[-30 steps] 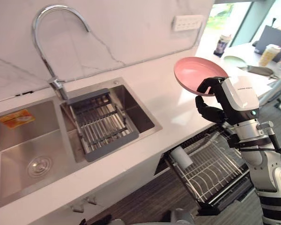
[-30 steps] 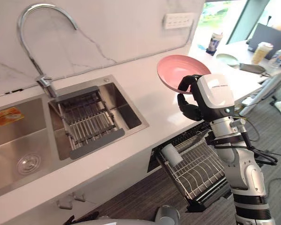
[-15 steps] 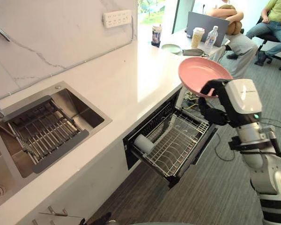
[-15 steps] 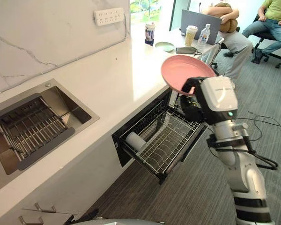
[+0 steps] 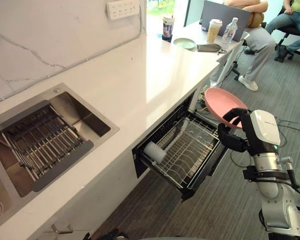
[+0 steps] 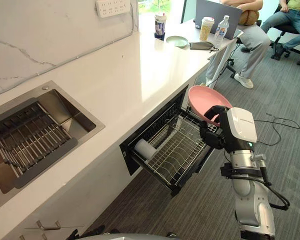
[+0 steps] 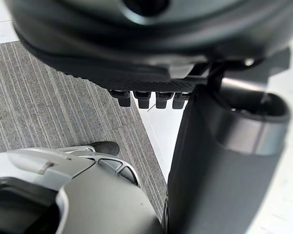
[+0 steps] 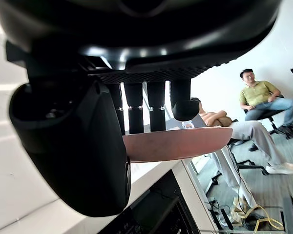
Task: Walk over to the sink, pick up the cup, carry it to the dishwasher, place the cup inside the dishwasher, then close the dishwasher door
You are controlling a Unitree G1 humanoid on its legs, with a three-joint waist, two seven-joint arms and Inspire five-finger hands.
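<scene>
At the far end of the white desk [image 5: 140, 70]: dark can [image 5: 168, 27], green plate [image 5: 184, 43], laptop [image 5: 222, 12], paper cup [image 5: 213, 30], clear bottle [image 5: 229, 31]. On the wall, white socket strip [image 5: 123, 7]. Beyond, seated people [image 5: 257, 42].

Logged plate [image 5: 222, 102] as pink, smooth, satin sheen; pinched in matt black right hand [image 5: 232, 139] with glossy white shell. Noted counter [image 5: 125, 70], 12 o'clock: polished white stone. Sink [image 5: 92, 120], 9 o'clock: brushed steel. Dishwasher rack [image 5: 185, 150], centre: bright metal wire. Floor [image 5: 230, 200], 5 o'clock: rough grey carpet.
</scene>
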